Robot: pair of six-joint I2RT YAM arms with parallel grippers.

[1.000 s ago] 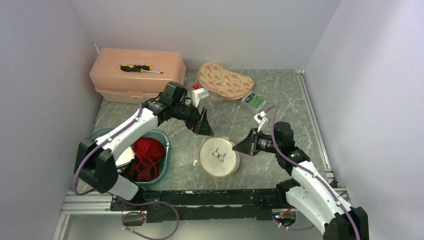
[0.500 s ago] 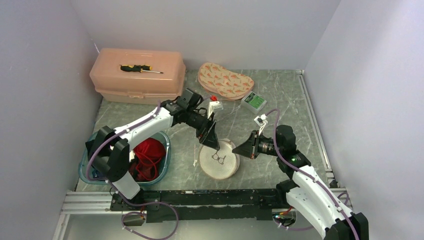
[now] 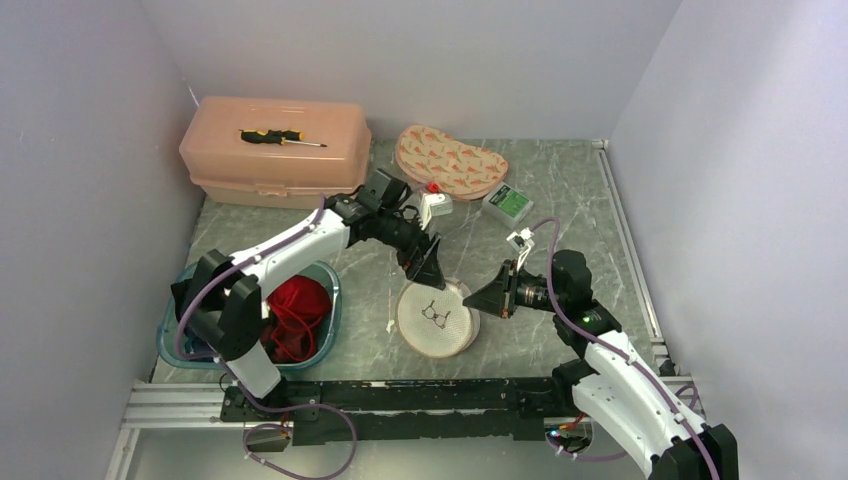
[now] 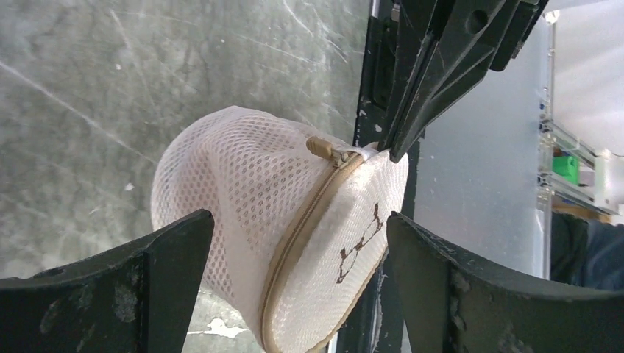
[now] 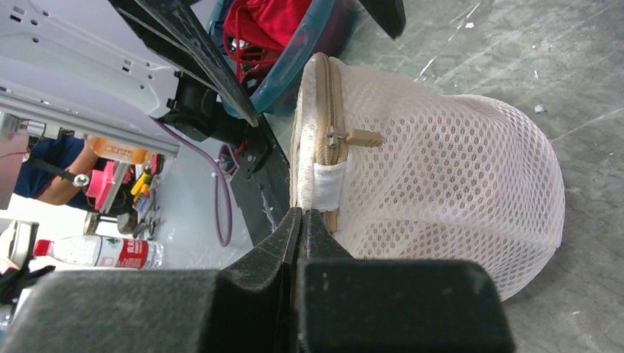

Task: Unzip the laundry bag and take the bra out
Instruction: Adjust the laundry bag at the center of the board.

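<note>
The laundry bag [image 3: 437,318] is a round white mesh pouch with a tan zipper, held up over the grey table. My right gripper [image 3: 470,300] is shut on the white tab [image 5: 327,184] at the bag's rim [image 5: 441,169], just below the zipper pull [image 5: 357,137]. My left gripper [image 3: 432,272] hangs open over the bag's far edge. In its own view the bag [image 4: 257,191] lies between the spread fingers of the left gripper [image 4: 299,219] without touching them. The red bra [image 3: 297,305] lies in the teal basin [image 3: 335,290] at the left, and the right wrist view shows the bra [image 5: 261,22] too.
A pink toolbox [image 3: 275,150] with a screwdriver [image 3: 280,137] on its lid stands at the back left. A patterned pouch [image 3: 450,160] and a small green-and-white box [image 3: 508,202] lie behind the bag. A white mark is on the table left of the bag.
My left arm has moved slightly right at the bag's far edge. The right gripper has kept its hold on the tab.
</note>
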